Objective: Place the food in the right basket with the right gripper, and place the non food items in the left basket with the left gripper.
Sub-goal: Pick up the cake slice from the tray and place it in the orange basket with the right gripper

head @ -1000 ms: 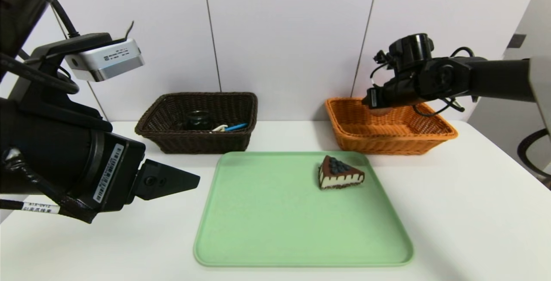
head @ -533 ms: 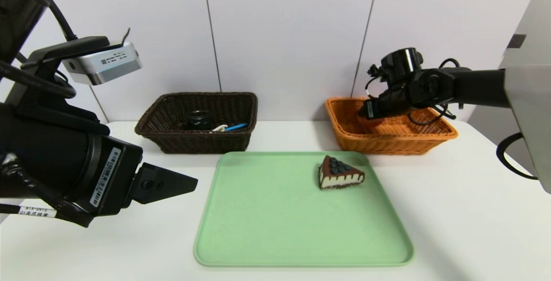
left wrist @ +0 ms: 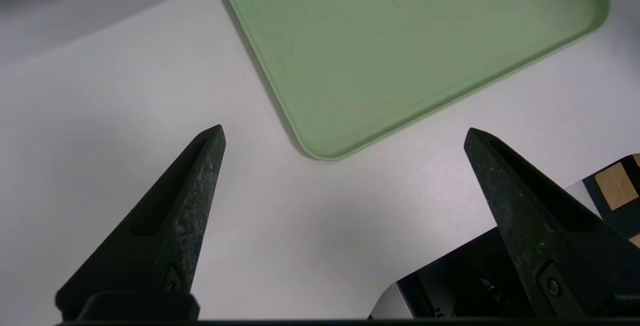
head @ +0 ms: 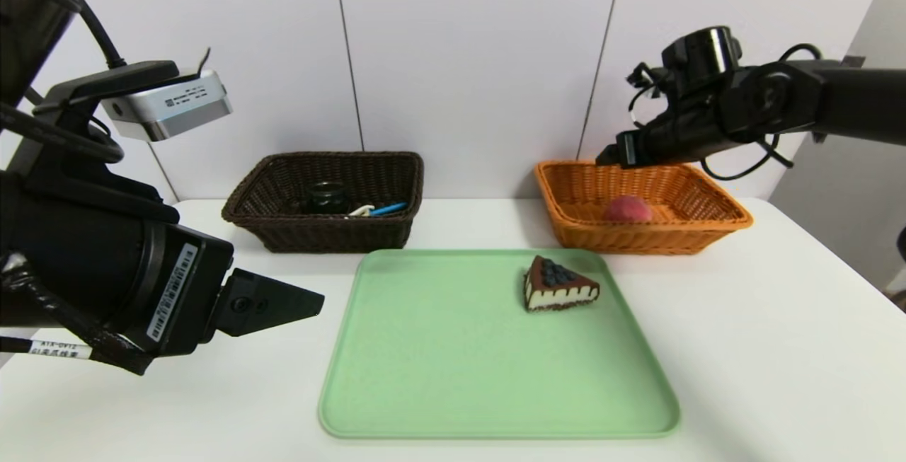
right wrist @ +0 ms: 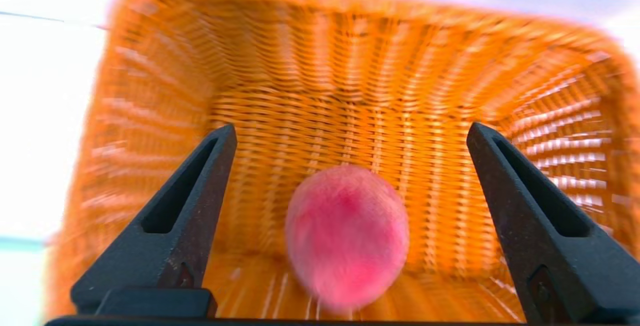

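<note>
The pink-red peach (head: 627,208) (right wrist: 346,233) lies on the floor of the light orange right basket (head: 722,220) (right wrist: 150,91). Above that basket hangs my right gripper (head: 610,156) (right wrist: 350,134), open, its jaws well clear of the fruit. The chocolate cake wedge (head: 558,284) rests on the green tray (head: 425,377). In the dark brown left basket (head: 396,228) I see the glass cup (head: 325,197), the white peeler (head: 362,210) and the blue spoon handle (head: 388,207). My left gripper (head: 311,301) (left wrist: 345,134) stands open over the table, left of the tray.
The green tray (left wrist: 400,41) fills the middle of the white table (head: 778,349). Both baskets stand along the back wall. The tray's near edge and part of the robot's base (left wrist: 475,276) show in the left wrist view.
My right gripper opened and let go of the peach, which now lies in the orange basket. The right arm then rose above the basket. The left arm barely moved.
</note>
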